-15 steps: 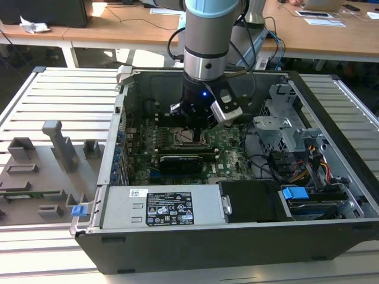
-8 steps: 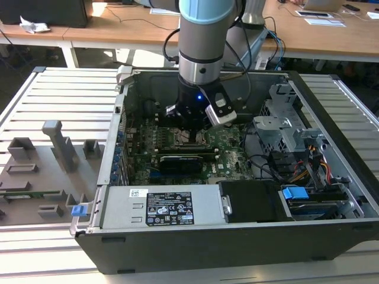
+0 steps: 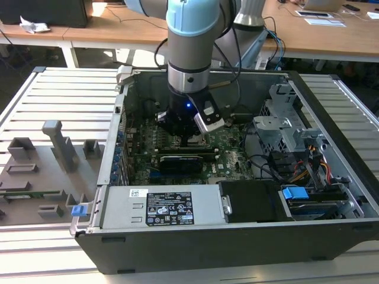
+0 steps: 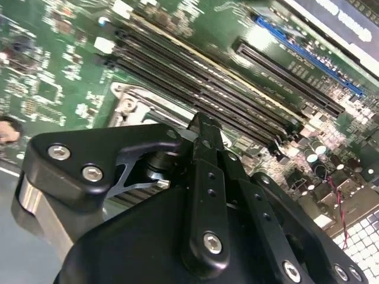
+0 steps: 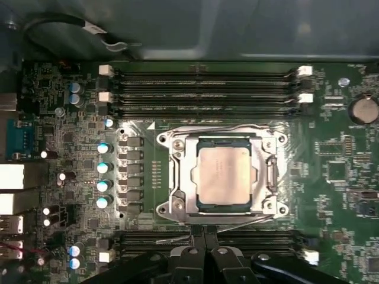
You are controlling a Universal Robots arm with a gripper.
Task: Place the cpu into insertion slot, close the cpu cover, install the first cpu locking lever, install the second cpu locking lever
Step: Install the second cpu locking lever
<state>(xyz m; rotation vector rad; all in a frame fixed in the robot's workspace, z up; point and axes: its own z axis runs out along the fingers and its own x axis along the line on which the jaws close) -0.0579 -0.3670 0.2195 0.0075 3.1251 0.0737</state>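
- Your cpu (image 5: 223, 176), square with a matte silver top, sits in the insertion slot (image 5: 201, 204) under the shiny cpu cover (image 5: 177, 177).
- Your black gripper's (image 5: 204, 251) fingers are pressed together, empty.

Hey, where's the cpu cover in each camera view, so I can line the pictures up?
Exterior view: hidden under the gripper, which stands over the middle of the motherboard.
First wrist view: the cpu cover lies flat, framing the cpu, just beyond the gripper.
Second wrist view: one silver corner of it peeks out past the gripper.
Shared landmark: the black gripper, seen in all three views.
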